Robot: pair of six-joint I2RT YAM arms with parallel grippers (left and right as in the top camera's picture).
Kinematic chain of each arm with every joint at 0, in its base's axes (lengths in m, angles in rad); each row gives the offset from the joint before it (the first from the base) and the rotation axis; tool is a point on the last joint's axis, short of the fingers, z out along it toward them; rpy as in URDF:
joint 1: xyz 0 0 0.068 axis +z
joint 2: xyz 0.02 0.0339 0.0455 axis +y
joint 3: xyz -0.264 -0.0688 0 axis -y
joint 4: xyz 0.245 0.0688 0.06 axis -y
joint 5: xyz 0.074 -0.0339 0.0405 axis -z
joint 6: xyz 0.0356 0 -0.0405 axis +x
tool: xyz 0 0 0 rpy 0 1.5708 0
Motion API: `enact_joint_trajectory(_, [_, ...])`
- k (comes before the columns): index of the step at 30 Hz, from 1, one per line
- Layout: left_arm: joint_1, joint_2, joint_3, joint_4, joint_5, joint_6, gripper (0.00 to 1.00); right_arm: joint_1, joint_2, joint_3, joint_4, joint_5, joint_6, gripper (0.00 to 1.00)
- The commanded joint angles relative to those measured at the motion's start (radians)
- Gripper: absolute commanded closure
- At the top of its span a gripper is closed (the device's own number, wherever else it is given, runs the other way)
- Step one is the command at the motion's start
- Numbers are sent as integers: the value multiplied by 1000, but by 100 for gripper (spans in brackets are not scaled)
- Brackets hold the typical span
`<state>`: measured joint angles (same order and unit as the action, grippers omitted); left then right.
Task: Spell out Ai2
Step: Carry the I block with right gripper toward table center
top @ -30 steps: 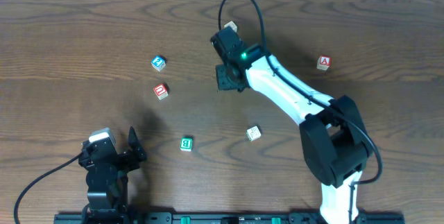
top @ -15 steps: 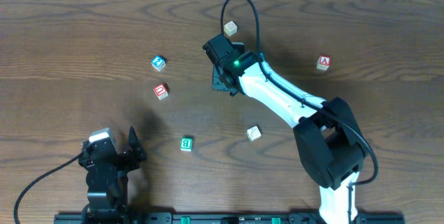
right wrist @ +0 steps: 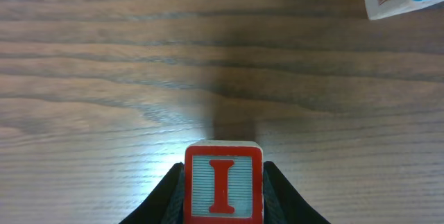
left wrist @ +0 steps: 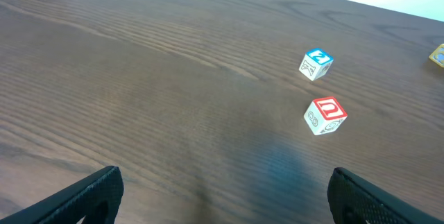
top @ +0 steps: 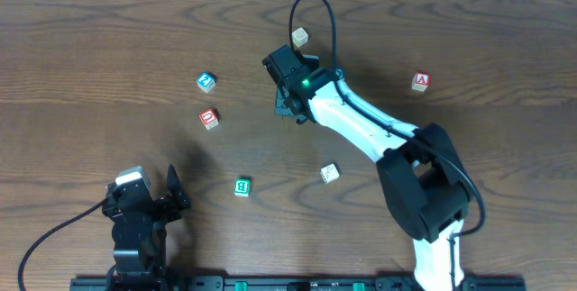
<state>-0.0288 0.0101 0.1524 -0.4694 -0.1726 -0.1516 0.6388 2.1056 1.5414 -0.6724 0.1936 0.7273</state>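
My right gripper (top: pixel 288 104) is shut on a red-framed block with the letter I (right wrist: pixel 223 182), held just above the table's middle back. The A block (top: pixel 421 81) lies at the far right. The blue 2 block (top: pixel 206 81) lies to the left, also in the left wrist view (left wrist: pixel 316 64). My left gripper (top: pixel 173 189) is open and empty at the front left, its fingers wide apart over bare wood (left wrist: pixel 222 203).
A red U block (top: pixel 209 118) lies below the 2 block, also in the left wrist view (left wrist: pixel 325 115). A green B block (top: pixel 242 186) and a pale block (top: pixel 329 173) lie nearer the front. Another pale block (top: pixel 299 35) lies behind my right gripper.
My right gripper moved a little left and down with the I block, then nearly stopped. The left arm has not moved.
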Motion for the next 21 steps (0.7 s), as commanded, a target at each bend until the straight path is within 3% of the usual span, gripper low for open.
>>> enact_joint_trajectory(1, [2,-6,-19,-4,-18,17,5,4,34,1,1,20,16,98])
enact_joint_trajectory(21, [2,-6,-19,-4,-17,17,5,14,68,0,21,12,-37,98])
